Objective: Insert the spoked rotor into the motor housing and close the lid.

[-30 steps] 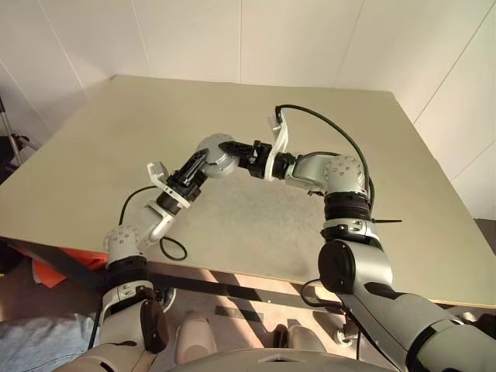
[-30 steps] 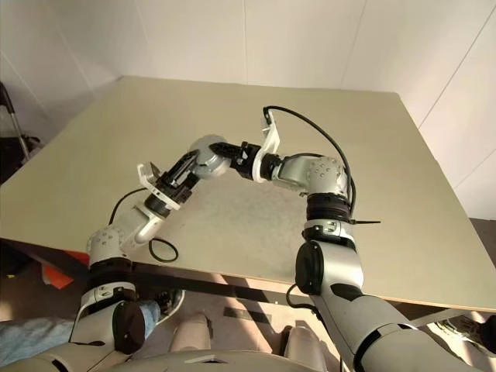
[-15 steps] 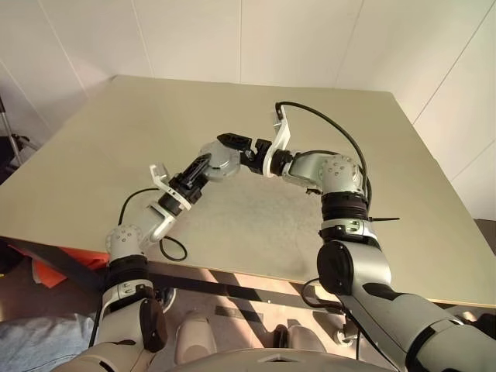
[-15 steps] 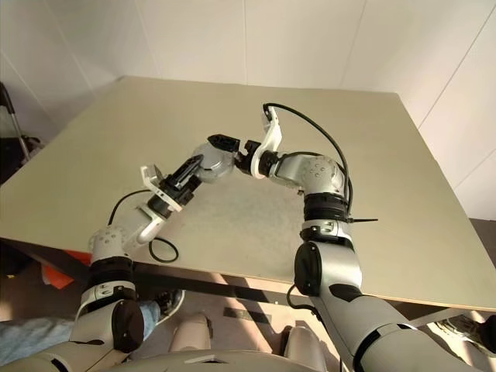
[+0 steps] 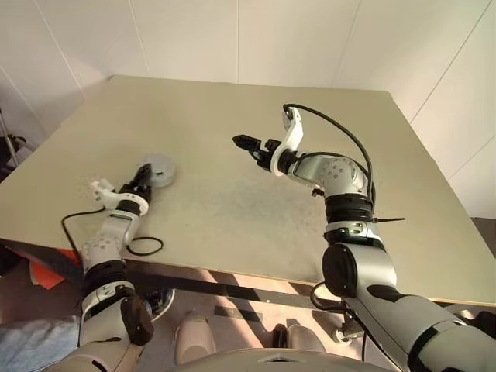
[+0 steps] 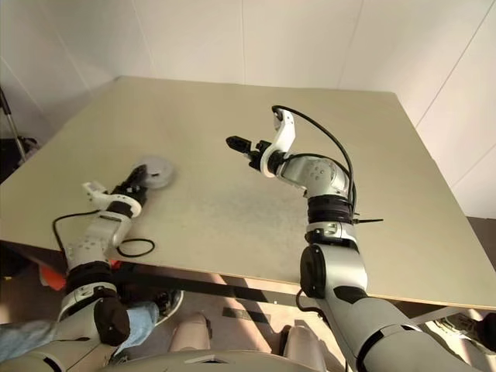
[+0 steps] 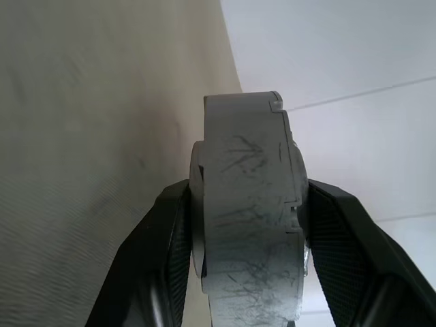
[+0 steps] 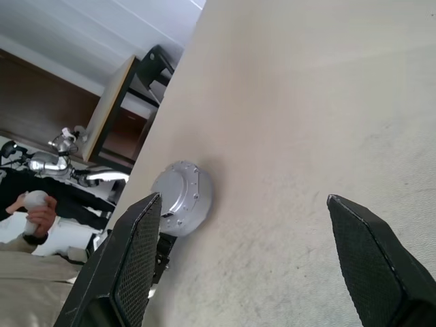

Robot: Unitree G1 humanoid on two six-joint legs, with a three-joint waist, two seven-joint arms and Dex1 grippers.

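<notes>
Closed motor housing (image 5: 157, 170) gripped edge-on over the table (image 5: 232, 209), near its left edge.

Likely heavy, rigid, smooth metal; best pinched flat across its two faces, as now by left gripper (image 7: 245, 225), clamped half-wide. Right gripper (image 8: 245, 252) spread wide, empty, hovering mid-table, well apart.
</notes>
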